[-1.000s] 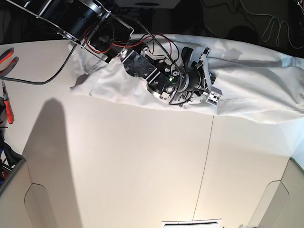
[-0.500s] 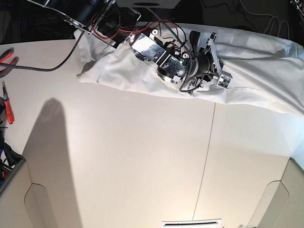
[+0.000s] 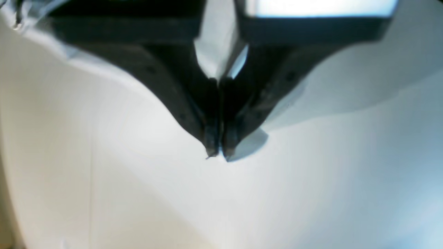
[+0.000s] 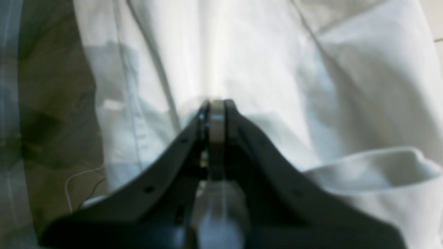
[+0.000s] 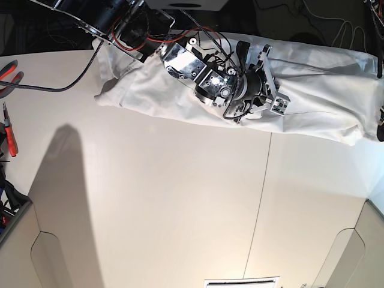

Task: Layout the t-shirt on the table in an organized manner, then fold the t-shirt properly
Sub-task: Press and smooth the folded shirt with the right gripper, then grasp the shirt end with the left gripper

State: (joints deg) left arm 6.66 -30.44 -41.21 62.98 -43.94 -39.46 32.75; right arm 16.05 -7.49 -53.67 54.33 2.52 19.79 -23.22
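The white t-shirt [image 5: 318, 90] lies stretched in a long wrinkled band along the far side of the table [image 5: 180, 198]. My right gripper [image 5: 252, 57] reaches over the shirt's middle from the far left. In the right wrist view the right gripper [image 4: 216, 103] is shut, with a fold of the shirt [image 4: 263, 62] pinched between the fingers. In the left wrist view my left gripper [image 3: 218, 152] is shut well above the tabletop [image 3: 311, 193], with shirt cloth [image 3: 346, 83] behind and between its fingers. In the base view only a dark part of the left gripper [image 5: 381, 123] shows at the right edge.
Red-handled pliers [image 5: 9, 72] and another red tool [image 5: 11, 135] lie at the table's left edge. A thin dark seam [image 5: 262, 198] runs down the table. Cables [image 5: 60, 84] trail from the right arm. The floor beyond the far edge is dark.
My right arm has moved toward the far edge and to the right with the shirt in it. The shirt's right end still reaches the right edge.
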